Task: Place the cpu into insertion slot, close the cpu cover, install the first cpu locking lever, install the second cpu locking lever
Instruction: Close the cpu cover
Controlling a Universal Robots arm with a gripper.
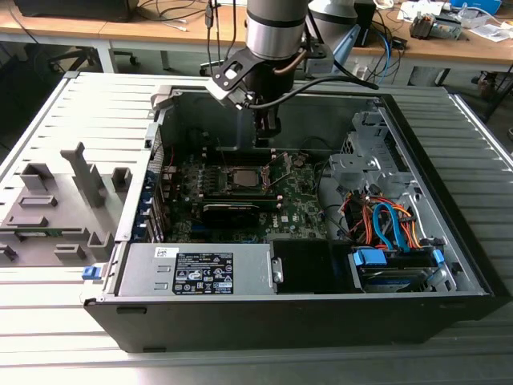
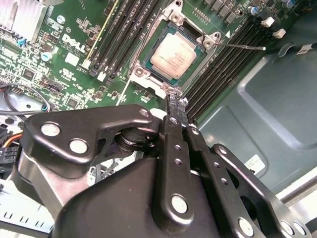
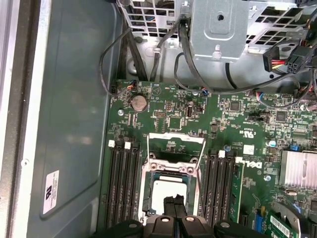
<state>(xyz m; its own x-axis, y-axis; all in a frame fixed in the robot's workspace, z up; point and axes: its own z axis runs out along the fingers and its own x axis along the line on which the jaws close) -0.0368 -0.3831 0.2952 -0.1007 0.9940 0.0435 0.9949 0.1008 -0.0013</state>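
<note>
1. The cpu (image 2: 173, 52) lies flat in the insertion slot (image 2: 140, 73) with its dull metal top upward, sitting squarely inside the slot's frame. I judge the placing step done.
2. It is close to square, so it has no real long axis. Its edges run along and across the rows of black memory slots (image 2: 225, 64) that flank the insertion slot on two sides. Any corner mark is too small to tell.
3. In the first wrist view the cpu cover (image 3: 176, 135) appears swung up and open. It shows as a thin silvery frame rising from the end of the insertion slot that faces the coin cell (image 3: 138, 102). Its hinge line runs across the memory slots' direction. I judge it not yet closed.
4. A thin wire locking lever (image 2: 242, 46) juts away from one side of the insertion slot, out over the memory slots, instead of lying along the frame. It looks unlatched.
5. The gripper (image 2: 176, 102) hangs at the end of the insertion slot nearest to the raised cover. Its fingers are together, with nothing visible between them. I cannot tell whether the tips touch the frame.
6. From the gripper the cpu lies toward the other end of the insertion slot, and the cover stands close by. That line runs parallel to the memory slots.
7. In the exterior view the arm (image 1: 276, 32) reaches down over the insertion slot, inside the open computer case (image 1: 321, 321) that rests on the worktop (image 1: 48, 353).
</note>
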